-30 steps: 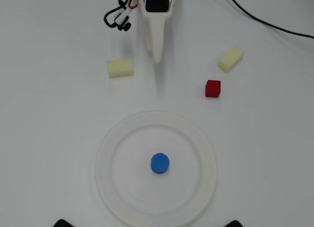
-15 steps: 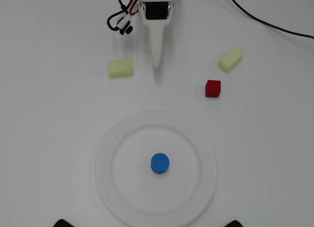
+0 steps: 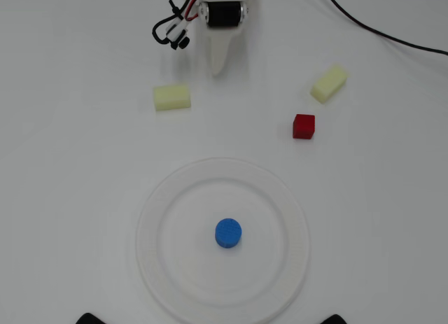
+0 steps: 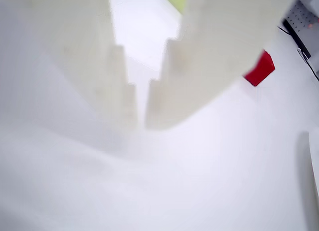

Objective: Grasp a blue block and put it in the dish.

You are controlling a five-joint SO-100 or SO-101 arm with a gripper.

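Blue block sitting near the centre of the dish, flat on its base, nothing touching it. Looking done from here: placement finished, nothing left but parking the arm. Jaws hanging at the top of the overhead view, well apart from the dish, nearly pressed together with a thin slit showing in the wrist view, pinching nothing. Red cube and yellow blocks lying on the table, outside the dish.

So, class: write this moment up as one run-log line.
blue block: resting near centre of dish | hand: empty, near top edge of overhead view | fingers nearly together in wrist view | red cube: on table outside dish
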